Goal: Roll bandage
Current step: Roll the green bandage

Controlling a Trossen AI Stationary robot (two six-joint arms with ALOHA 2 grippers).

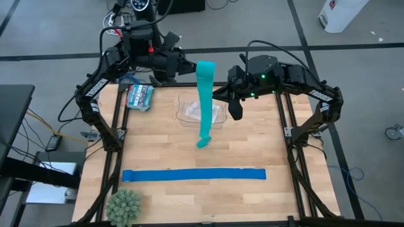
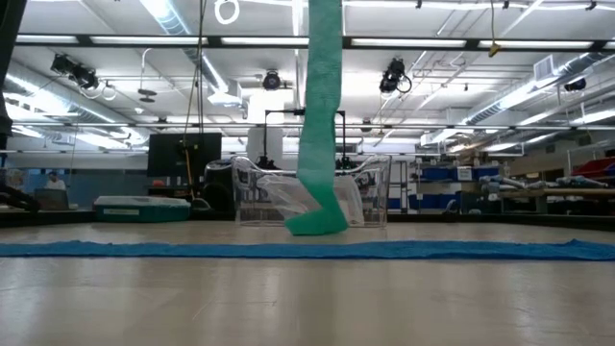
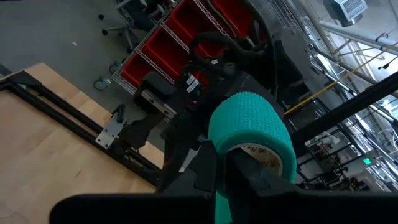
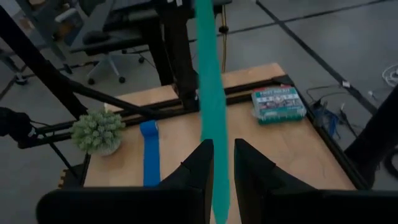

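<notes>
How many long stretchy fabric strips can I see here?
2: the teal bandage hanging above the table, its lower end touching the wood, and the blue strip lying flat near the front edge.

A: Left arm (image 1: 104, 69)?
B: Black jointed links, white lettering along one segment, a small red mark near the wrist, black cables looping off it.
A: Right arm (image 1: 315, 94)?
B: Black likewise; green indicator lights; flat dark fingers (image 4: 202, 165).

Robotics lab/workshop: exposed ceiling ducts (image 2: 577, 67), strip lights (image 2: 423, 41), red parts bins (image 3: 186, 37), office chairs (image 4: 102, 53), concrete floor.
</notes>
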